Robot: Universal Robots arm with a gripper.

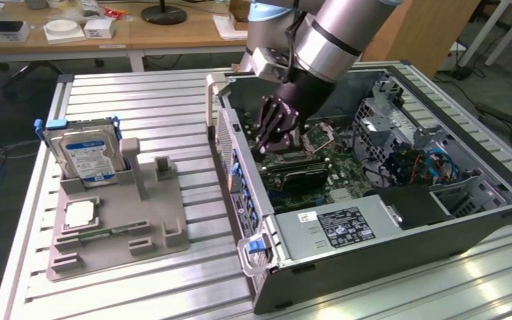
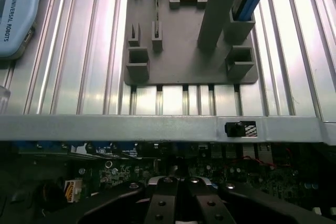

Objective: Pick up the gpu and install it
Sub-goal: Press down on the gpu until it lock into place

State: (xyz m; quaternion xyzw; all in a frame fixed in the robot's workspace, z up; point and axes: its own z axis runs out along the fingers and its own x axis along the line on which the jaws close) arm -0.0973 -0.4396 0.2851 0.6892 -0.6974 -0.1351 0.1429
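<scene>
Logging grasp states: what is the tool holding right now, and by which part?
Nothing: the tool sits low inside the computer case, just over a dark card, jaws shut and empty.

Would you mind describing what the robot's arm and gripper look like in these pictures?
The arm is a thick round tube in brushed silver-grey metal with a dark band around it and a pale blue cap at a joint. It narrows into a black wrist section. The gripper is black, built of jointed linkage bars fastened with small round bolts. A pale blue cover in the wrist view reads UNIVERSAL ROBOTS.

lab | slotted aluminium bench (image 1: pixel 141 100) | cluttered desks (image 1: pixel 149 37) behind
</scene>
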